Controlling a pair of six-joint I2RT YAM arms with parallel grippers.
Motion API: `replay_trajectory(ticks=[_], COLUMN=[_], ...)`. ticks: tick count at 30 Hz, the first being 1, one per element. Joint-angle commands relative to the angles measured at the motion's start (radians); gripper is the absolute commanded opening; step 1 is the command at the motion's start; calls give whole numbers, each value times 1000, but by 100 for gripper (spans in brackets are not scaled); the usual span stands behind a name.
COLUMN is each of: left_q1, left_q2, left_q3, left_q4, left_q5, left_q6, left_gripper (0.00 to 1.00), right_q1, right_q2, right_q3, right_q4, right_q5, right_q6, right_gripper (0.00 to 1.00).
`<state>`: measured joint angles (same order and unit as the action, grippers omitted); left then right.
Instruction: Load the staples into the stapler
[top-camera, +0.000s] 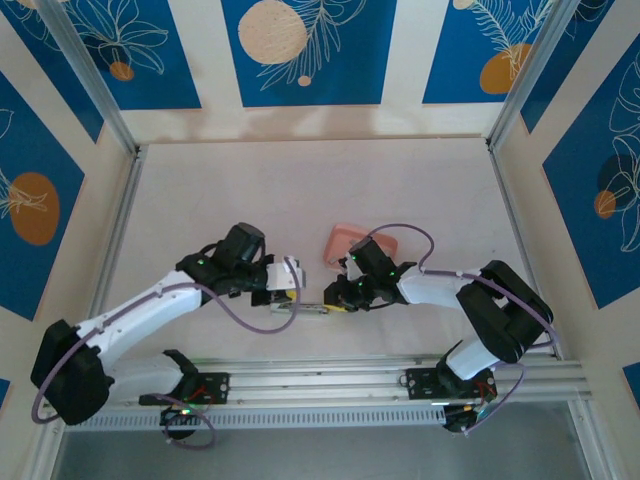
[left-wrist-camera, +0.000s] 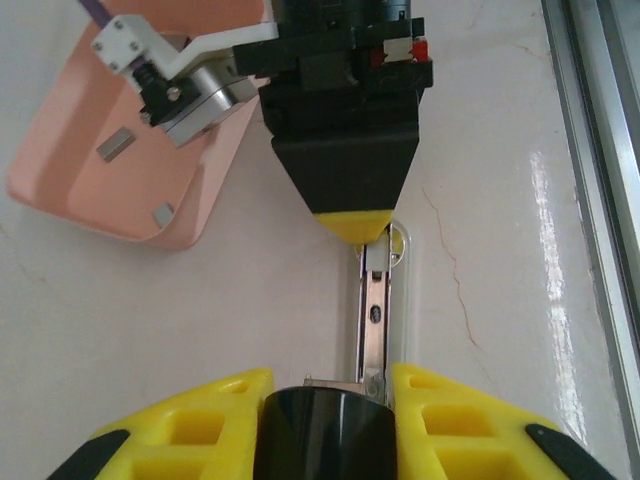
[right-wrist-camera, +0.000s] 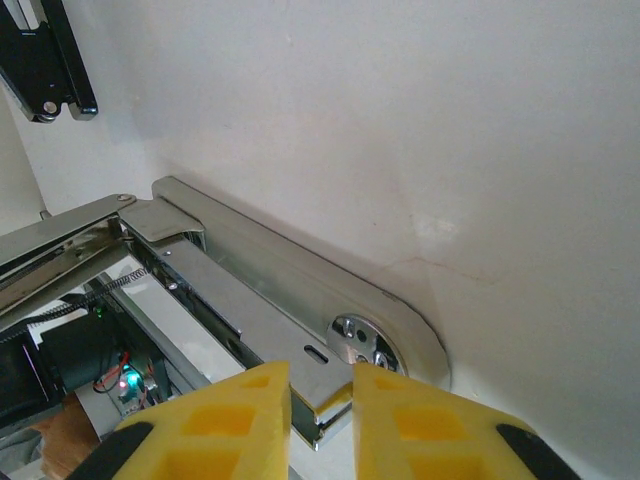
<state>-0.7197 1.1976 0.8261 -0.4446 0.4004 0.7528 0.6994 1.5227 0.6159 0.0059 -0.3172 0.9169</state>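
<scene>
Find the stapler (top-camera: 313, 309) lying flat on the table (top-camera: 300, 190), opened at the hinge, near the front edge between both arms. Clamps its black end in the left claw (left-wrist-camera: 325, 400), fingers drawn in tight on either side. Narrows the right claw (right-wrist-camera: 320, 385) to a slim gap around the tip of the metal channel, seemingly pinching it, though hard to confirm contact on both pads. Find the staples (left-wrist-camera: 115, 146) as small grey strips loose in the pink tray (left-wrist-camera: 60, 150), just beyond the stapler and apart from it. Expect the stapler to be light, stiff and slick on its polished steel, with a sprung hinge prone to swinging. Best to grip across the plastic black end and keep the channel facing up. Expect the strips to be feather-light, thin and brittle, apt to snap along the glue line or skid on the tray floor. Best to pinch gently across the long sides at mid-length, then slide in level.
</scene>
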Motion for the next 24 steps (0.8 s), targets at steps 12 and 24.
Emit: replay_trajectory(ticks=[12, 24], left_q1=[-152, -155], left_q2=[324, 397], left_q3=[153, 189], left_q4=[188, 123], left_q5=[-98, -123], left_q6=[-156, -168], left_gripper=[23, 24], right_q1=[16, -67], right_q2=[-14, -188], right_q3=[-31, -155], right_q4=[32, 43], right_q5=[-27, 7], right_q6=[-24, -16], right_gripper=[19, 33])
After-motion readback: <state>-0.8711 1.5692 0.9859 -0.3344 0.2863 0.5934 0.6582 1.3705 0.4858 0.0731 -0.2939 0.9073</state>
